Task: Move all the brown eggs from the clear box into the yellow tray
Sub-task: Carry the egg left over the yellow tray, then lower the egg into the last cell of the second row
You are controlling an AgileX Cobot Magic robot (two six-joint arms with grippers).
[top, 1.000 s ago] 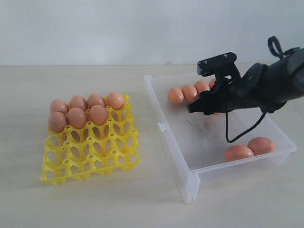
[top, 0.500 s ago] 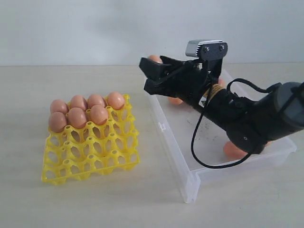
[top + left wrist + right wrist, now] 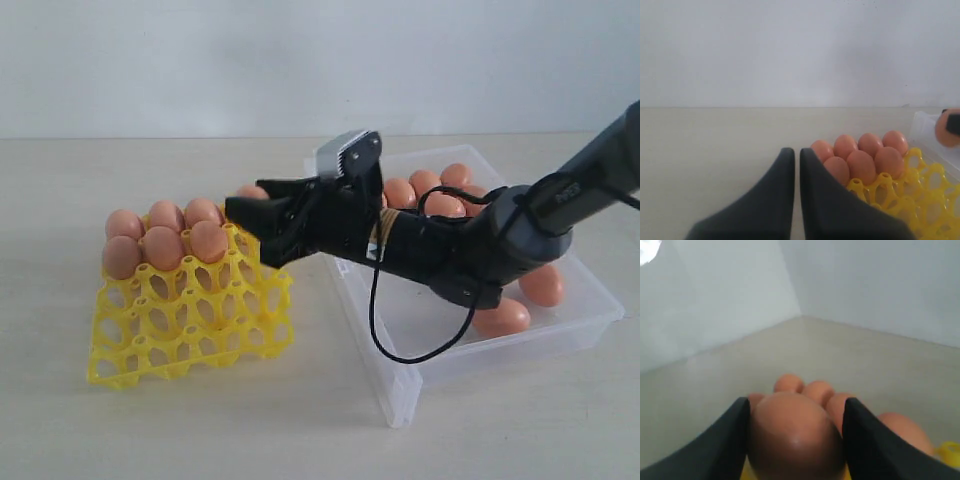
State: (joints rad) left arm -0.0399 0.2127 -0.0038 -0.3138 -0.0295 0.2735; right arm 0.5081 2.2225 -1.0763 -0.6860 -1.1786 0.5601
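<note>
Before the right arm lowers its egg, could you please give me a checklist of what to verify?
1. Grip: ok; the right gripper holds the carried egg between both fingers.
2. Approach: ok; that egg hangs at the yellow tray's far right corner.
3. Free cell directly below: cannot tell; the gripper hides it.
4. Seated eggs: ok; seven rest in the far cells.
5. Left gripper: ok; shut, absent from the exterior view.
6. Clear box emptied: not ok; several eggs lie inside.
</note>
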